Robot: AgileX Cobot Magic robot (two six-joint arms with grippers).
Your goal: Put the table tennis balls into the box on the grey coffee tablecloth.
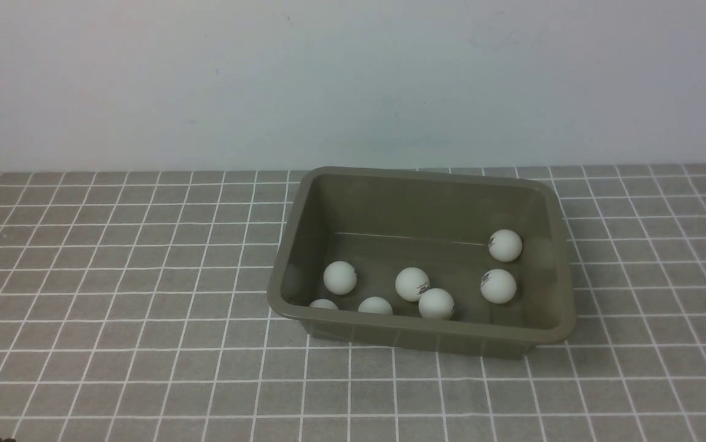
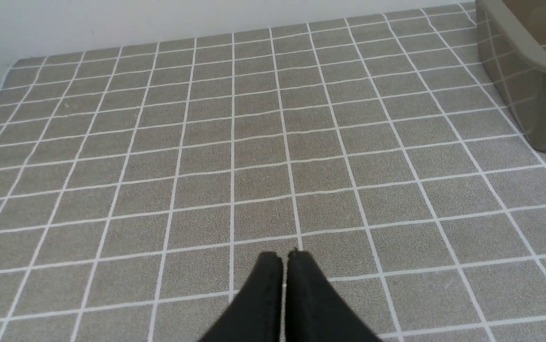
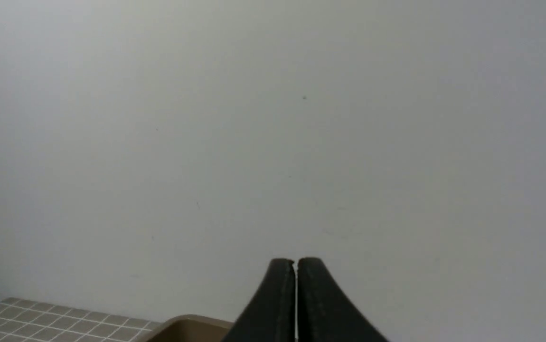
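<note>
Seven table tennis balls (image 1: pixel 412 284) lie in the box (image 1: pixel 420 328), several showing a small dark printed mark (too small to read). Two sit half hidden behind the near wall. The box stands on the grey coffee tablecloth (image 1: pixel 113 276). The left gripper (image 2: pixel 285 259) and right gripper (image 3: pixel 296 263) both have their jaws pressed together, holding nothing.

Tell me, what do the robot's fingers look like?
Only the tips show. The left gripper and the right gripper each have two matte black fingers, broad at the base and curving to narrow rounded tips. No cables or markings are visible.
</note>
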